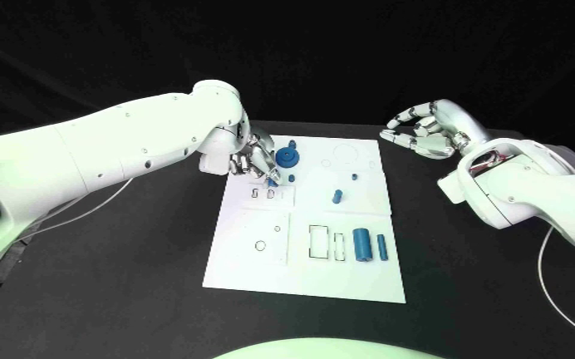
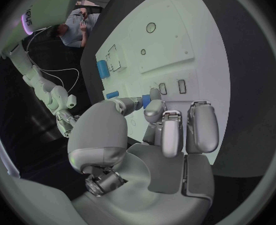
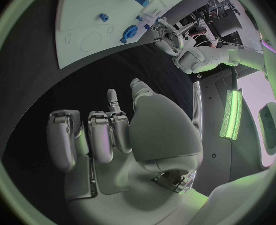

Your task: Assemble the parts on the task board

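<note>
The white task board (image 1: 246,263) lies in the middle of the black table. My left hand (image 1: 254,159) is low over the board's far left part, and its thumb and a finger pinch a small blue part (image 2: 146,101) just above two small slots (image 1: 265,195). A round blue part with a knob (image 1: 287,158) stands right beside those fingers. A short blue peg (image 1: 338,196) stands mid-board, and two blue cylinders (image 1: 362,245) lie near the right edge. My right hand (image 1: 425,135) hovers off the board's far right corner, fingers curled with nothing in them.
A rectangular slot (image 1: 320,241) and a small ring hole (image 1: 262,246) sit in the board's near half. A tiny blue piece (image 1: 356,179) lies near the peg. Bare black table surrounds the board. A white cable (image 1: 553,280) hangs at the right.
</note>
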You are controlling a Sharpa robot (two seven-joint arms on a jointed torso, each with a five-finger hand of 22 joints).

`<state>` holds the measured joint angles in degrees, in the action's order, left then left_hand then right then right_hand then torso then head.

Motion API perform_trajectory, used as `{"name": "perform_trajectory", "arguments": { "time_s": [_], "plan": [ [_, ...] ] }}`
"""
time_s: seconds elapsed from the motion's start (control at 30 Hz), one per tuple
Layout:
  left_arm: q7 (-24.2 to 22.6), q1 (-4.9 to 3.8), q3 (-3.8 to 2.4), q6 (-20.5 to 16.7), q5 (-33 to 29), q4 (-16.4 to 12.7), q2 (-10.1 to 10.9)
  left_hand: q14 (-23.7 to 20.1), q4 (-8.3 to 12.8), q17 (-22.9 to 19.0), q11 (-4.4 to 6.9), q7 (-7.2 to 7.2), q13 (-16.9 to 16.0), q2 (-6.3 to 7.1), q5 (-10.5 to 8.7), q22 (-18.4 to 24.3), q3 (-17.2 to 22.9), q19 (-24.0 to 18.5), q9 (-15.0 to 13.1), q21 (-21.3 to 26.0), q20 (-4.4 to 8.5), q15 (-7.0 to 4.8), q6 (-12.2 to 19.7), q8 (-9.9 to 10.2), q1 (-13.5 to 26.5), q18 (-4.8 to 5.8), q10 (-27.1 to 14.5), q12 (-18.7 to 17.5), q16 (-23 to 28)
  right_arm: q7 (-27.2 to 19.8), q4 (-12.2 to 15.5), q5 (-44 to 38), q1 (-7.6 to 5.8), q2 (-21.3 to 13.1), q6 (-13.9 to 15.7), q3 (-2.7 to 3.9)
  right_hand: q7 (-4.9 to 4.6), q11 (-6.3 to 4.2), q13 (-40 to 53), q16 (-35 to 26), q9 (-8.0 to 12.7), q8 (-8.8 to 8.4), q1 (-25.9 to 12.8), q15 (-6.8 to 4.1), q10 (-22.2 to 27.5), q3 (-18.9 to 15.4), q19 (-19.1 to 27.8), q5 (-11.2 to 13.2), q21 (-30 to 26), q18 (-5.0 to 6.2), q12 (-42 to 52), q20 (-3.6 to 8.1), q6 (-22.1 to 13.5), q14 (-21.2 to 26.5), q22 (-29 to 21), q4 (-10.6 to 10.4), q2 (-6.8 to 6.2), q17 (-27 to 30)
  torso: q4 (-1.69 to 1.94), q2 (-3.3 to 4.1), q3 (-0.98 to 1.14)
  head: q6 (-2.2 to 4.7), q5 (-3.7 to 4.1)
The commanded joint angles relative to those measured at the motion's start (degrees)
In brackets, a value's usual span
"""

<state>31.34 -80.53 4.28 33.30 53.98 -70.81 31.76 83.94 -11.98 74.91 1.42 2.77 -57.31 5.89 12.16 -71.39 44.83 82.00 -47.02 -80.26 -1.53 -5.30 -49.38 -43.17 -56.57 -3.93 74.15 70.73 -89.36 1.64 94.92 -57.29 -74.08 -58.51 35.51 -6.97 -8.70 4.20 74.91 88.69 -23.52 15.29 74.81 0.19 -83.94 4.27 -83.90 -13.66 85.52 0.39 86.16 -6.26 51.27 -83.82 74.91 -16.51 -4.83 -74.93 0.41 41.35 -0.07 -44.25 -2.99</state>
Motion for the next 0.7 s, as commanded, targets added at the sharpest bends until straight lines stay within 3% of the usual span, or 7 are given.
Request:
{"name": "perform_trajectory", "arguments": {
  "time_s": [0.03, 0.3, 0.7],
  "plan": [
    [0.5, -0.16, 0.19, 2.3, -0.5, 0.6, -0.7, 5.9, 12.3, 14.3, 0.06, -0.04, -0.5, -1.01, 0.04, -0.4, 11.9, -0.1, 0.2, 0.1, 0.05, 0.48, -0.6, 0.5, -0.2, 0.06, 0.7, 0.5, -0.2, 0.1, 0.0, -0.7, 0.04, 0.1, -0.7, -0.02, 0.16, -0.29, 10.4, -0.2, 0.0, 0.19, -0.3, -0.41, -1.8, -0.4, -3.7, -0.2, -0.2, 0.83, -0.1, 0.47, -0.3, -5.1, 12.0, 0.0, -0.05, -10.0, -0.03, 0.03, -0.03, 0.12, -0.21],
    [0.5, -0.15, 1.00, 1.4, -0.4, 1.8, -1.8, 5.9, 12.8, 14.6, 0.18, -0.19, -2.2, -1.22, 1.35, -1.0, 11.4, 0.2, 0.4, -0.3, 0.09, 0.41, -1.8, 1.2, 0.9, 0.17, 1.8, 1.5, -0.4, 0.0, 0.0, -0.7, 0.04, 0.1, -0.7, -0.04, 0.16, -0.30, 10.4, -0.2, -0.1, 0.24, -0.3, -0.42, -1.8, -0.4, -3.6, -0.3, -0.2, 0.85, -0.1, 0.47, -0.3, -5.1, 11.9, 0.0, -0.06, -10.0, -0.08, 0.12, -0.04, 0.11, -0.10],
    [0.8, 0.00, 1.88, 1.3, 0.2, 2.7, -2.7, 5.9, 12.5, 14.7, 0.30, -0.36, -2.5, -1.74, 0.71, -1.3, 10.4, 0.4, 0.5, -0.4, 0.16, 0.32, -2.4, 1.5, 1.8, 0.23, 2.2, 1.8, -0.4, 0.0, -0.1, -0.7, 0.08, 0.2, -0.7, -0.06, 0.16, -0.30, 10.4, -0.2, -0.1, 0.24, -0.3, -0.42, -1.8, -0.4, -3.6, -0.3, -0.2, 0.85, -0.1, 0.47, -0.3, -5.1, 11.9, 0.0, -0.06, -10.0, -0.03, 0.10, -0.05, -0.20, 0.06]
  ]
}}
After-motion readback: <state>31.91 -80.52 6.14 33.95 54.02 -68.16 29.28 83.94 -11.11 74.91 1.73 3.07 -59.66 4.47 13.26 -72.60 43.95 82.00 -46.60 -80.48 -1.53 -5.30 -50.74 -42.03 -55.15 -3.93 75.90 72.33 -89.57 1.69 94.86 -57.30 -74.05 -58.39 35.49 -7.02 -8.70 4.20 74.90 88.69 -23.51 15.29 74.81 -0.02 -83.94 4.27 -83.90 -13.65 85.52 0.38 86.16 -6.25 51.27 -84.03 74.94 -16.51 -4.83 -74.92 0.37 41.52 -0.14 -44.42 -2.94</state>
